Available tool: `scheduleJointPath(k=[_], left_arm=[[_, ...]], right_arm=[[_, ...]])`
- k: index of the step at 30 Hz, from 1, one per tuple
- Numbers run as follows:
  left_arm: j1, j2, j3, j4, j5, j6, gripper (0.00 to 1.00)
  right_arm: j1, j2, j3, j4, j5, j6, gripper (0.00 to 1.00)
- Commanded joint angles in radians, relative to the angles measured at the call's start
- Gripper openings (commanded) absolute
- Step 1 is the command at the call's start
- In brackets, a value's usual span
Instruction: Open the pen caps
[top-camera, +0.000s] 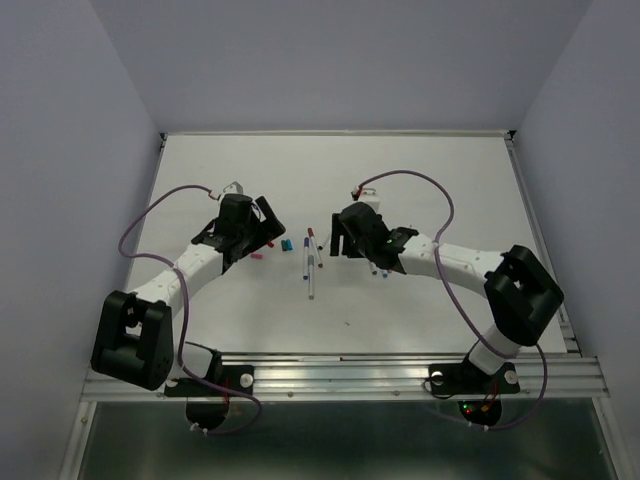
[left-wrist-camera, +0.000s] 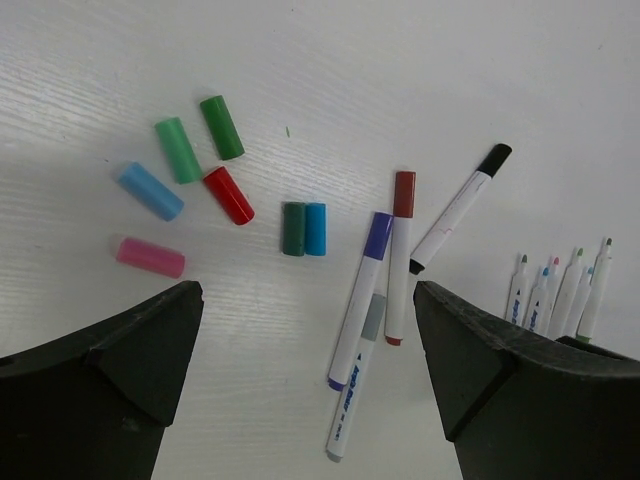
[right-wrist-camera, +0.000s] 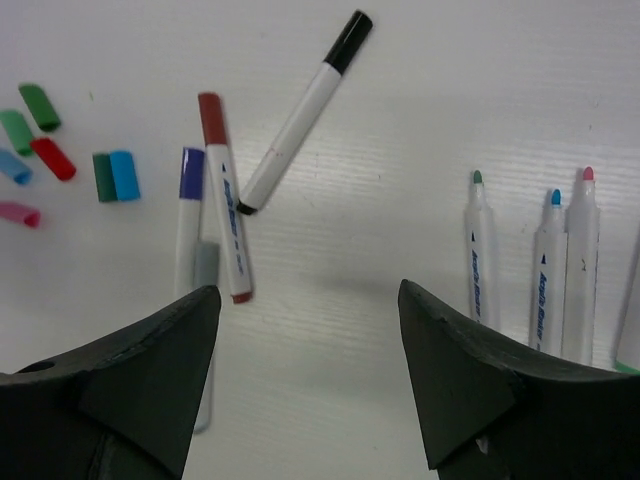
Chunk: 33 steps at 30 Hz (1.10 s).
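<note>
Claws: left gripper (left-wrist-camera: 305, 330) and right gripper (right-wrist-camera: 307, 300) both spread wide, holding nothing.
Caps off: loose pen caps (left-wrist-camera: 229, 195) scattered left; bare-tipped pens (left-wrist-camera: 560, 295) right.
Caps on: four capped pens (left-wrist-camera: 400, 260) in the middle, lying against one another.
Risk: pinching one may drag its neighbour or catch two barrels.
Risk: nudged caps could roll away.

Seven loose caps (left-wrist-camera: 229, 195), four capped pens (left-wrist-camera: 398, 270)

White table (top-camera: 450, 180), pale walls (top-camera: 330, 60), metal rail (top-camera: 340, 375)
</note>
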<state>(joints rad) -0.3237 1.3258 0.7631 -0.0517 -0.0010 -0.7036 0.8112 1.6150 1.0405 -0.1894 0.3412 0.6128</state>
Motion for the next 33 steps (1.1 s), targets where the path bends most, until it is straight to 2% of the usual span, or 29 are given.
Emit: scheduleJointPath(k=[1,4,10,15,18,22,24,25,26,27,33], left_arm=[[-0.006,-0.053,0.019,-0.013,-0.004,0.009,0.99],[-0.006,-0.059,0.012,-0.010,-0.004,0.006,0.99],[-0.006,-0.060,0.008,-0.010,-0.004,0.001,0.99],[-0.006,-0.063,0.002,0.000,-0.004,0.006,0.99],[-0.008,-0.068,-0.001,0.001,-0.004,0.006,0.99],[-0.006,-0.073,-0.001,0.003,-0.004,0.006,0.99],[-0.006,-0.071,0.004,0.004,-0.004,0.004,0.99],[-0.006,-0.070,0.004,0.007,-0.004,0.003,0.99],[-0.006,-0.068,0.005,0.009,-0.004,0.003,0.99],[-0.006,-0.066,0.007,0.010,-0.004,0.001,0.99],[-0.006,-0.062,0.012,0.012,0.028,0.004,0.99]], right_arm=[[0.002,0.083,0.140,-0.049,0.189,0.175,0.77],[0.002,0.187,0.257,-0.123,0.226,0.249,0.77],[0.002,0.379,0.409,-0.202,0.330,0.283,0.75],[0.002,0.490,0.524,-0.243,0.297,0.280,0.73],[0.002,0.523,0.530,-0.246,0.289,0.281,0.68],[0.002,0.530,0.497,-0.245,0.249,0.274,0.56],[0.002,0.530,0.480,-0.245,0.233,0.252,0.44],[0.002,0.528,0.463,-0.245,0.229,0.240,0.30],[0.002,0.525,0.454,-0.245,0.223,0.240,0.11],[0.002,0.520,0.446,-0.245,0.223,0.243,0.01],[0.002,0.511,0.421,-0.243,0.232,0.162,0.01]])
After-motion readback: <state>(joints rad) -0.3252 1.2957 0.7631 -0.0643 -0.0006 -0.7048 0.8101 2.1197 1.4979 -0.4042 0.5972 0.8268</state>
